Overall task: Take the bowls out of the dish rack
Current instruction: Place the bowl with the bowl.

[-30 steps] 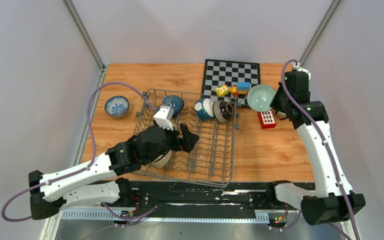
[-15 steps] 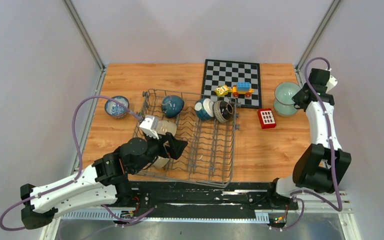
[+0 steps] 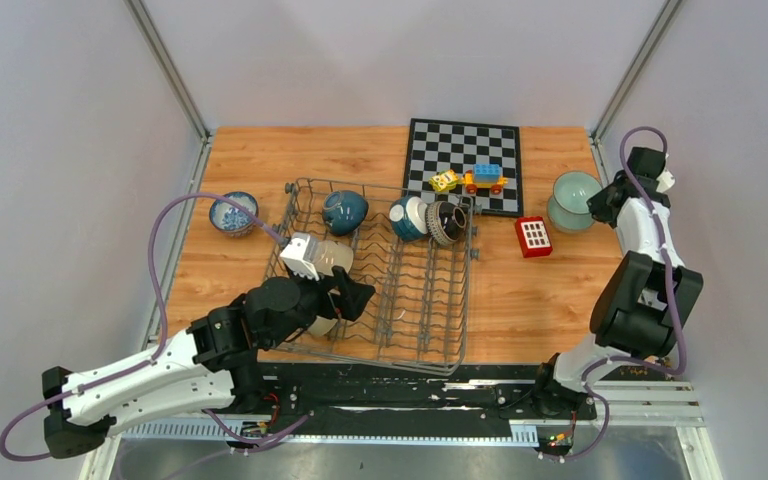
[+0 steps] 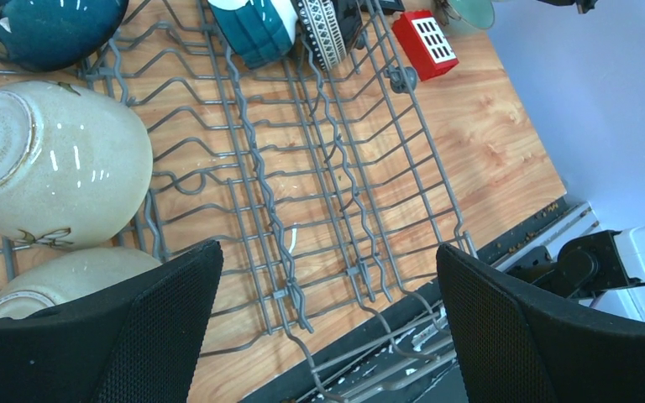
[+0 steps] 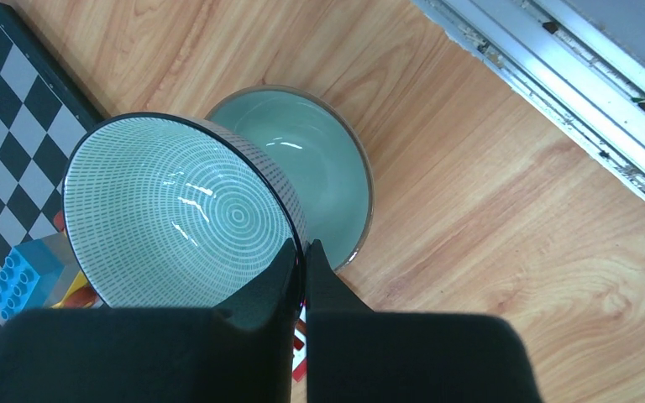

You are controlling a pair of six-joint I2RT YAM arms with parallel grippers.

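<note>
Since a second ago, right arm swung its bowl from beside the chessboard (image 3: 463, 150) out to the far right corner; left arm drew back toward the near edge.

- Right hand (image 5: 302, 252): fingers pressed together, pinching the near rim of the line-patterned bowl (image 5: 176, 218). Bowl was tilted, mouth toward the wrist camera, poised over the celadon bowl (image 5: 336, 168), which sat upright on the counter (image 3: 260, 160). Whether the two touched: could not tell.
- Left hand (image 4: 327, 252): fingers spread wide, holding nothing, over the near left part of the dish rack (image 3: 430, 300).
- Rack sat mid-counter, its wires running near to far.
- Two beige bowls (image 4: 59, 159) (image 4: 67, 273) lay on their sides at the rack's left, foot rings showing. The nearer one was cut off by the left finger.
- Across the rack's far end, on edge: dark teal bowl (image 3: 345, 211), teal-and-white bowl (image 3: 407, 218), striped dark bowl (image 3: 445, 221), the last two pressed close.
- Blue-and-white bowl (image 3: 233, 213) stood upright on the counter, left of the rack.
- From above, the left wrist hid much of both beige bowls.
- Red block (image 3: 533, 236) lay right of the rack; toy blocks (image 3: 475, 180) sat on the chessboard's near edge.
- Counter was wood-grain plank, with pale walls and metal corner posts around it.
</note>
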